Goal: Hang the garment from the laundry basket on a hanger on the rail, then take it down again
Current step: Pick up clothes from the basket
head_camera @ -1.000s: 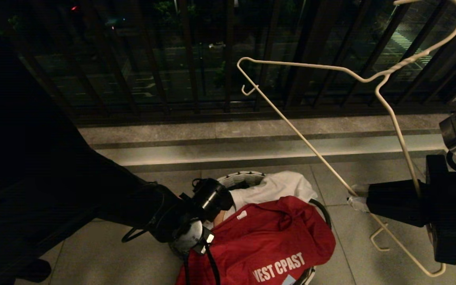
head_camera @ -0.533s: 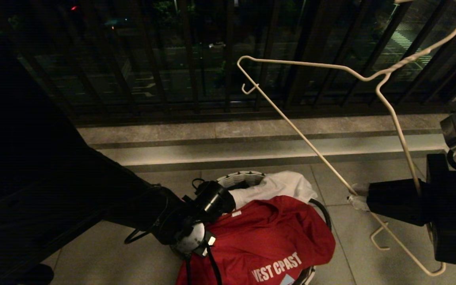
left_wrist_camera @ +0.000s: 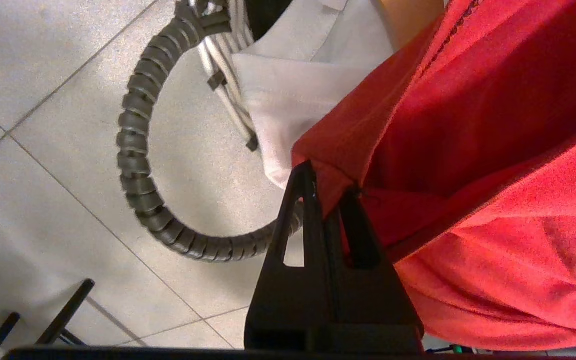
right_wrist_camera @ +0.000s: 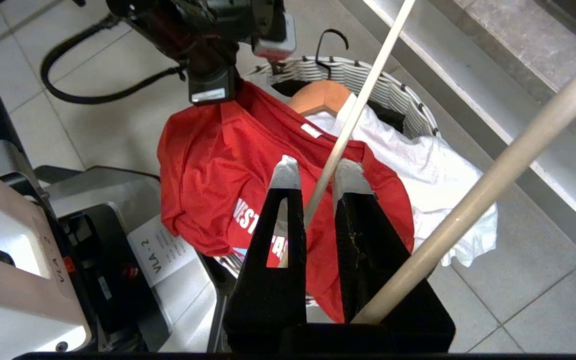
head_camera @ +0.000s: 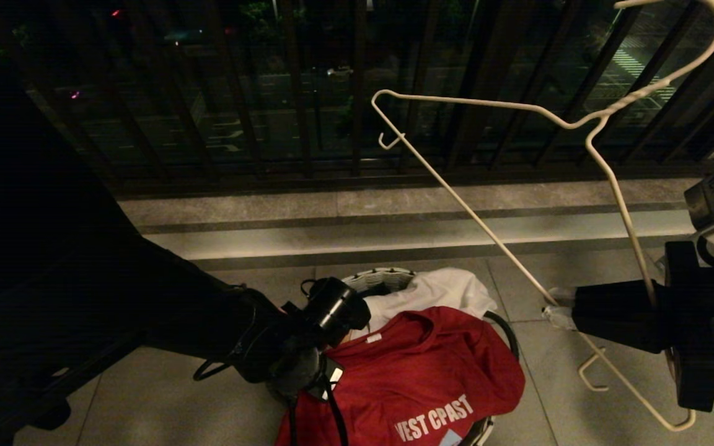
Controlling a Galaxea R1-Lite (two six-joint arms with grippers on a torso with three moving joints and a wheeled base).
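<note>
Early going: the shirt (head_camera: pixel 431 378) lies on the basket (right_wrist_camera: pixel 393 95), left gripper (left_wrist_camera: pixel 330 195) jaws pinching its edge. Right gripper (right_wrist_camera: pixel 315 175) jaws pinch the hanger (head_camera: pixel 499 241) aloft. Threading, hanging, taking down all remain.

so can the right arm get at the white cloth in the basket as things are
Probably not. The right gripper is shut on the hanger, so it has no free grip, and the red shirt lies over much of the white cloth in the basket.
</note>
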